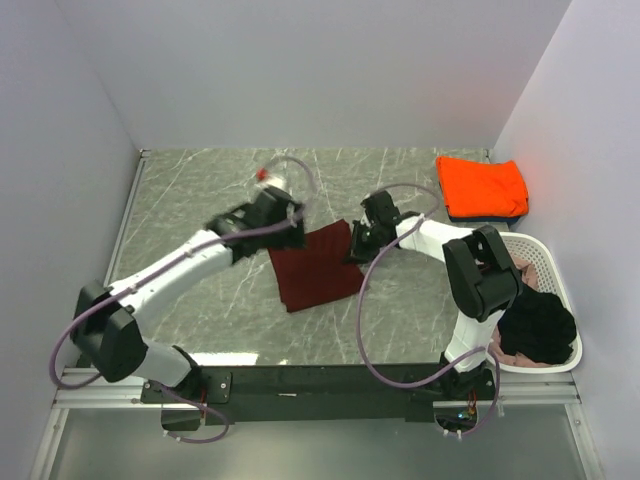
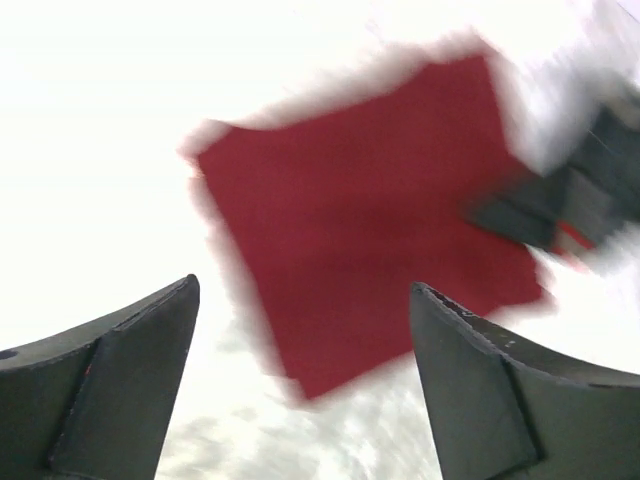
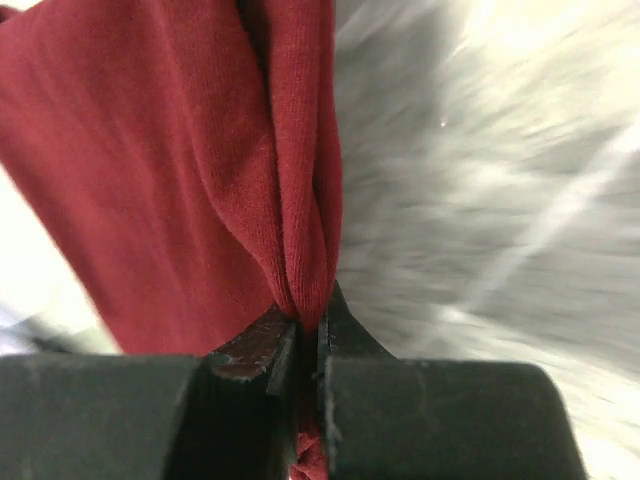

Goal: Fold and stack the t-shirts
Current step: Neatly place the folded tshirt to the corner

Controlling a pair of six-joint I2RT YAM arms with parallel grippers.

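- Centre stage: the maroon t-shirt [image 1: 315,268] lies folded flat in the middle of the surface [image 1: 190,200]. It is a near-square panel, tilted a little, with its far edge running between the two grippers.
- The right gripper [image 3: 308,330] is clamped on the shirt's right edge, about midway along. Its wrist view shows a bunched fold of red cloth pinched between closed jaws.
- The left gripper [image 2: 302,292] is spread wide and holds nothing. It hovers just off the far left corner, with the cloth ahead of it.
- The relation that counts: the folded orange t-shirt [image 1: 482,185] sits in the far right corner on a dark blue t-shirt [image 1: 465,214], well apart from the maroon one. The stack lies far and right of the grip, and the right arm is nearer, so I'd judge the carry is its job.
- At the near right, the white basket [image 1: 535,241] holds a black t-shirt [image 1: 540,325] and some pale pink cloth [image 1: 528,268].
- Trouble spots: both wrist views are smeared and the left one is washed out. I cannot tell whether the pinch catches every layer. Only a sliver of the blue shirt shows.
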